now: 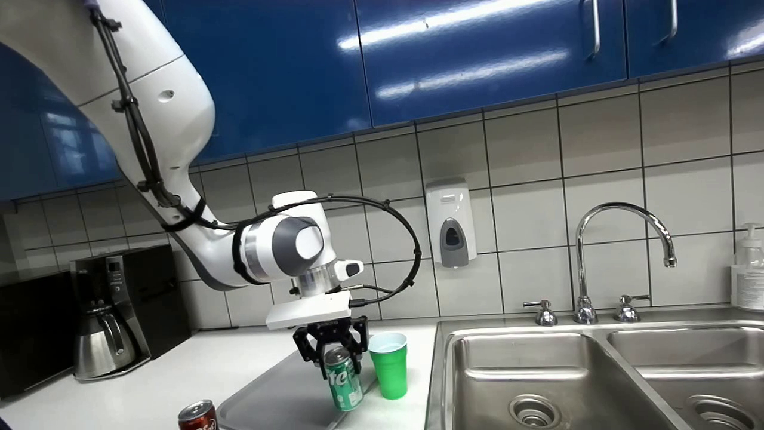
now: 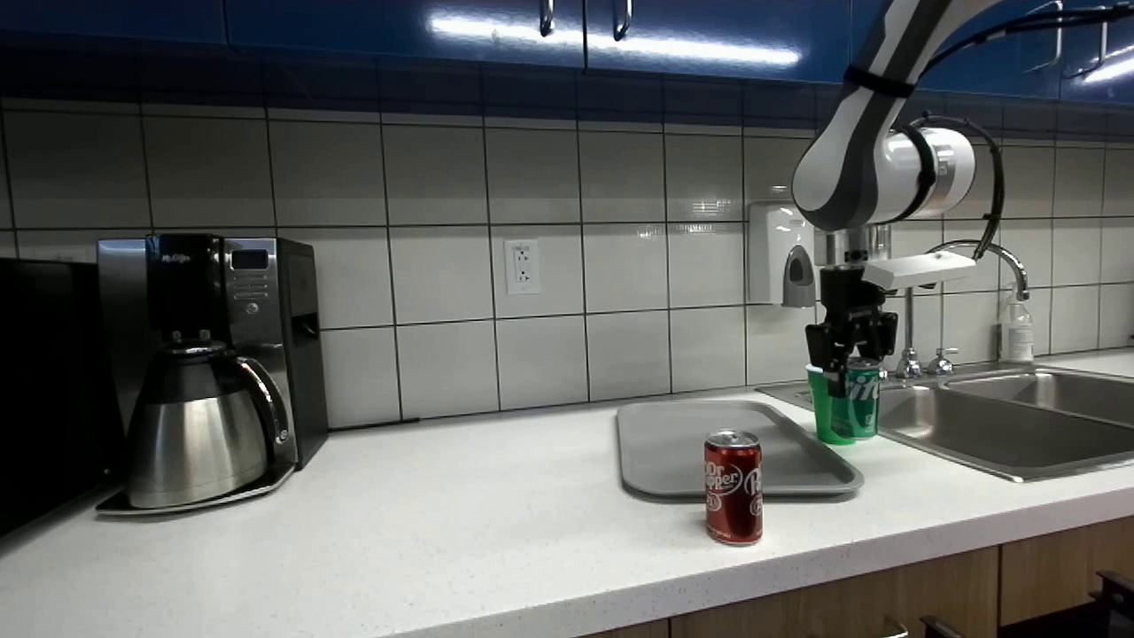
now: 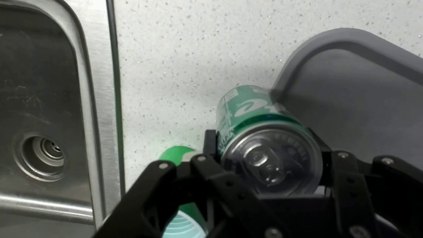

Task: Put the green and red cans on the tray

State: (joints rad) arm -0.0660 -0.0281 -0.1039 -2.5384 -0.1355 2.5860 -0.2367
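- Two cans are wanted on the flat, round-cornered grey tray (image 2: 682, 434); as I judge it, neither is on it yet.
- Half of the first job looks done: my black two-fingered claw (image 3: 266, 143) is clamped on the white-lettered green metal can (image 1: 345, 382), gripping near its top, with fingers (image 3: 210, 142) against either side in the wrist view.
- Placement is what the green can lacks. I see its lower end at the tray's rim, by the speckled white countertop (image 3: 185, 59) and near the tapered green plastic cup (image 1: 391, 367); whether it is partly over the rim or just beside it, lifted or touching, I cannot tell.
- Not started: the red metal Dr Pepper can (image 2: 733, 492), upright on the countertop just beside the tray, off it.
- Left for me, I reckon: carry the green can over the rim, set it down, let go, then fetch the red can and do the same. I'd call the task under halfway.
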